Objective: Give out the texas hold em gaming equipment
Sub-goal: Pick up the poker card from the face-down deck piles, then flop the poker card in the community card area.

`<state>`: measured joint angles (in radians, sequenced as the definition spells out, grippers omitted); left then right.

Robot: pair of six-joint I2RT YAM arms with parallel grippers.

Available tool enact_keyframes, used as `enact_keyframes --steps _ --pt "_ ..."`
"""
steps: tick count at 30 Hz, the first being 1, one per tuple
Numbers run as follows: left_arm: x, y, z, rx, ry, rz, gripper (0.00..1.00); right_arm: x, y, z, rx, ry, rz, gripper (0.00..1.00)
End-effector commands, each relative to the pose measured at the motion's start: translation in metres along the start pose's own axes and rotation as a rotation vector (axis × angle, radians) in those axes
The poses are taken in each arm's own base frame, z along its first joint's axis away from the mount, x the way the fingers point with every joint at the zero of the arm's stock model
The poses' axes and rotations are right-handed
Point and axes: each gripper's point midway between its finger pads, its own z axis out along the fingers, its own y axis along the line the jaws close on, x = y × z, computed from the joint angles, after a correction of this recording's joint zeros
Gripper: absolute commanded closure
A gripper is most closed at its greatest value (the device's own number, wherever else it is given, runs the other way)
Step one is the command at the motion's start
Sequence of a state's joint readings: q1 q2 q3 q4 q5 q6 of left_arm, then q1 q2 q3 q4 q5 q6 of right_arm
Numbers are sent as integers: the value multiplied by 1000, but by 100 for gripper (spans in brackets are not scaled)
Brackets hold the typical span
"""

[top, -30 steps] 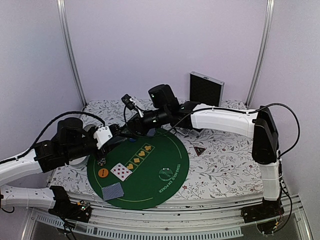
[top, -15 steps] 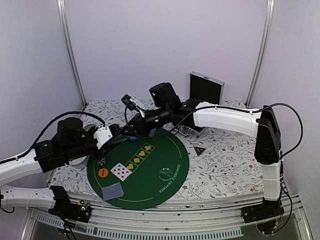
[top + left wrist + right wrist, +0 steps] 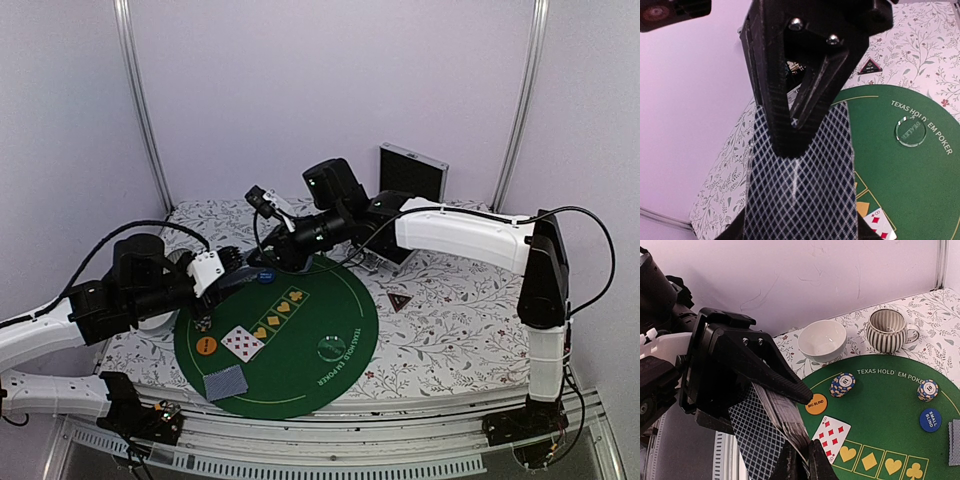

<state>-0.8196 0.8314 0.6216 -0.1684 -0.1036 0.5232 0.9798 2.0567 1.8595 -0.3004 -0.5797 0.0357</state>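
Note:
My left gripper (image 3: 792,145) is shut on a deck of grey-blue-backed playing cards (image 3: 802,190), one black finger (image 3: 785,100) lying across its top. In the right wrist view my right gripper (image 3: 802,462) is shut, pinching a card at the deck's (image 3: 782,415) edge. In the top view the two grippers, left (image 3: 228,278) and right (image 3: 258,262), meet over the green mat's (image 3: 310,320) far left. On the mat lie an eight of diamonds (image 3: 831,436), two chip stacks (image 3: 842,384) (image 3: 928,390), an orange disc (image 3: 816,404), a blue disc (image 3: 930,420) and a clear dealer disc (image 3: 910,131).
A white bowl (image 3: 822,340) and a striped cup (image 3: 888,330) stand just off the mat's left edge. A face-down card (image 3: 225,382) lies at the mat's near left. A dark red-edged triangle (image 3: 399,301) rests right of the mat, and a black case (image 3: 411,178) stands at the back.
The right gripper's jaws have closed on the edge of the deck, and that arm has shifted slightly right. The blue disc now shows beside it. The left arm has stayed still.

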Motion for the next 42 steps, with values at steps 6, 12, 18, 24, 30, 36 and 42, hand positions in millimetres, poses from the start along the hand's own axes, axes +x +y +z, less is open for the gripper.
enact_keyframes --steps 6,12,18,24,30,36,42 --pt "-8 9 -2 -33 -29 -8 56 -23 -3 -37 85 -30 -25 98" --pt "-8 8 -2 -31 -27 -7 56 -19 3 -27 13 -23 -4 92" --pt "-8 8 -2 -29 -26 -8 56 -18 8 -17 -46 -27 26 77" --pt "-8 8 -2 -30 -28 -7 56 -20 9 -19 -48 -32 27 75" --pt "-8 8 -2 -28 -27 -7 56 -18 3 -24 1 -21 33 97" --pt "-8 8 -2 -28 -27 -9 56 -22 1 -38 18 -27 26 99" --pt "-8 8 -2 -27 -27 -8 56 -28 -1 -59 17 -49 22 99"
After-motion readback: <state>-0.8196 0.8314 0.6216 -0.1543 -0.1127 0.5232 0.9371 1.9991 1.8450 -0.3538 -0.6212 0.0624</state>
